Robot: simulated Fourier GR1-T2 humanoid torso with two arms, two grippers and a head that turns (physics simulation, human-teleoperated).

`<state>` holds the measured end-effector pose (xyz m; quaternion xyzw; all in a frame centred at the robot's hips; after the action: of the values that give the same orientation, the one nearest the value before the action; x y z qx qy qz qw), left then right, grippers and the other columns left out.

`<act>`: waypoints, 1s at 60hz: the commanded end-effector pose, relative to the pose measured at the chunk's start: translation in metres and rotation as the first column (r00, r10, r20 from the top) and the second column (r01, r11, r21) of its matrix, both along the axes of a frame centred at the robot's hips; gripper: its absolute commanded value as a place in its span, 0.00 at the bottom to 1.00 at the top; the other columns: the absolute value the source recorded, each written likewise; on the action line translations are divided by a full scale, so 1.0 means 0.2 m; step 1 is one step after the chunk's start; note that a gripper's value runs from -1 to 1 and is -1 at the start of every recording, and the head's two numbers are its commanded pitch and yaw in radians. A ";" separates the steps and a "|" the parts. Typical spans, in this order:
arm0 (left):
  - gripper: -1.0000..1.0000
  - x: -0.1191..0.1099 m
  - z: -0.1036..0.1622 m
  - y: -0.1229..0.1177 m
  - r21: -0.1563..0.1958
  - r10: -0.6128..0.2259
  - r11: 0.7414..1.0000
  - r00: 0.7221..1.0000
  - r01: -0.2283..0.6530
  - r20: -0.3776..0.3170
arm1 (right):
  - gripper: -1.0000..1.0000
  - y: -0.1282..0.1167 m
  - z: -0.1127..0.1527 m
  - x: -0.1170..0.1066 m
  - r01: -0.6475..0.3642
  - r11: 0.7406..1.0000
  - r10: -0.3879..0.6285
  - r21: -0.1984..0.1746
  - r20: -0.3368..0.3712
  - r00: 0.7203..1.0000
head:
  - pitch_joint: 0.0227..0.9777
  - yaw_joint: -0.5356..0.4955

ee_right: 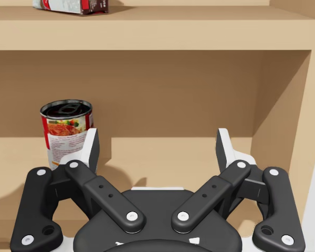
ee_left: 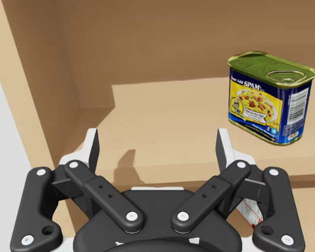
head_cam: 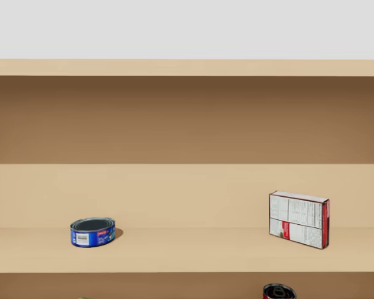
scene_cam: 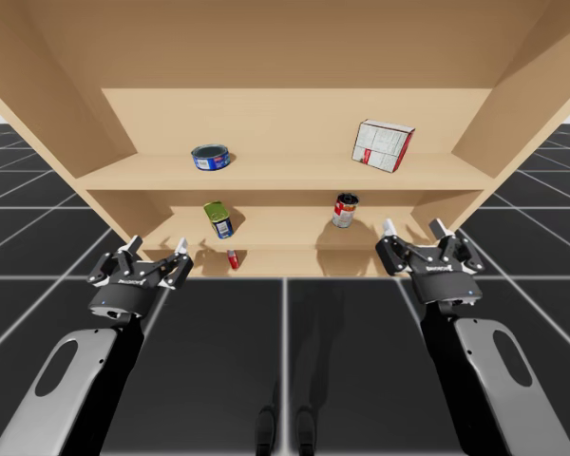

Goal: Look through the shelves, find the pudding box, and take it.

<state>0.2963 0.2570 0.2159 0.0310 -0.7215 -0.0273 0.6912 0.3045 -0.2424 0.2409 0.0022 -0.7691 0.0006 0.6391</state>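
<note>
Held the left gripper (ee_left: 157, 144) spread wide, nothing between its fingers, before the lower shelf (scene_cam: 285, 237). Saw a yellow-and-blue tin (ee_left: 268, 97) upright ahead of it, off toward its right finger. Held the right gripper (ee_right: 157, 142) spread too, empty. Found a red can (ee_right: 66, 131) ahead of it, toward its left finger. Spotted the white-and-red box (ee_right: 71, 5) higher, on the upper shelf (ee_right: 199, 34), above that can, well apart from both grippers.
</note>
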 end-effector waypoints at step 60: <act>0.00 0.01 -0.01 -0.01 -0.018 -0.010 1.000 1.000 0.010 0.001 | 0.00 0.09 0.25 -0.21 -0.071 0.997 0.071 -0.011 0.003 0.997 | 0.24 0.25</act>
<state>0.2970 0.2545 0.2143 0.0217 -0.7223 -0.0259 0.6907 0.2756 -0.2284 0.2720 0.0277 -0.7671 0.0160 0.6407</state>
